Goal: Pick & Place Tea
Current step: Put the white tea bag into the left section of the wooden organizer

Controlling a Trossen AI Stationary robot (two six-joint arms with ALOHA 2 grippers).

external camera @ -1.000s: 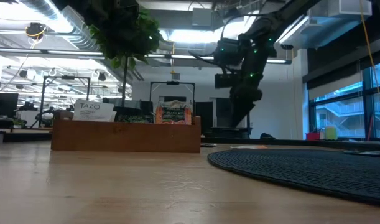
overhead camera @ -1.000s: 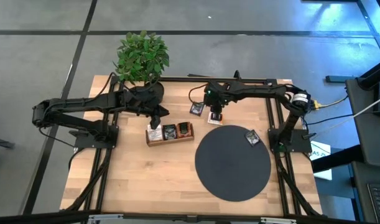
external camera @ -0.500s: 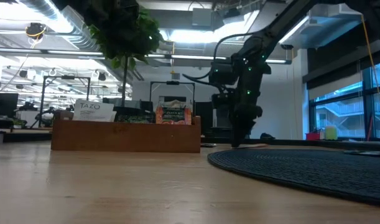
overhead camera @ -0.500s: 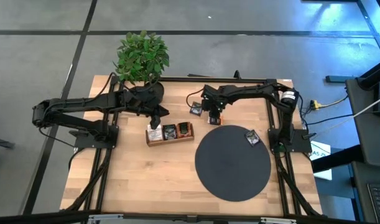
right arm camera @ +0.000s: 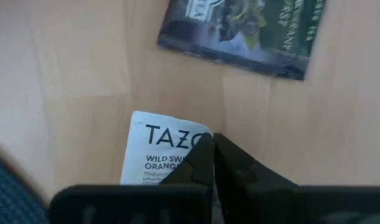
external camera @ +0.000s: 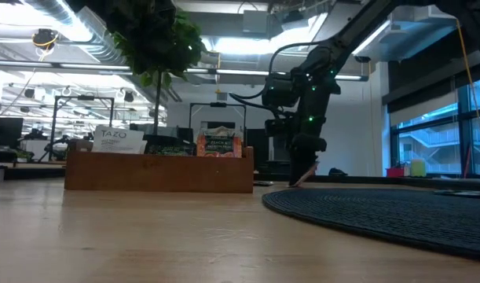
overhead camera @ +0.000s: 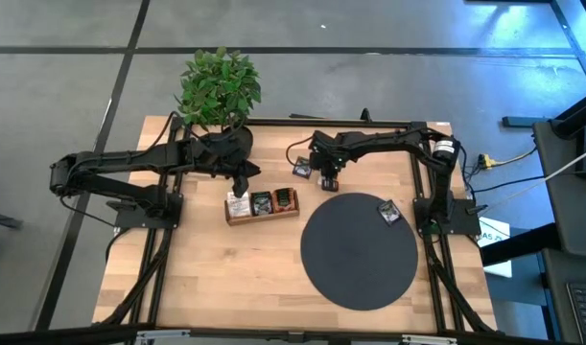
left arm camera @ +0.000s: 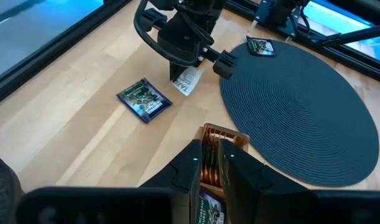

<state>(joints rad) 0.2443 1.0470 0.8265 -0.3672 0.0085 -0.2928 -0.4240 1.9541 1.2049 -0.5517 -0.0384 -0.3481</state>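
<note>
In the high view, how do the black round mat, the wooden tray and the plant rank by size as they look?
1. Black round mat, clearly the largest.
2. Plant.
3. Wooden tray, the smallest.
The plant stands taller, so nearer the overhead camera; its place is less sure.

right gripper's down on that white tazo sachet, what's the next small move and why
Probably lift straight up. The right gripper looks pinched shut on the white sachet, which rests on the wood beside the black mat; raising it clears the mat's edge.
</note>
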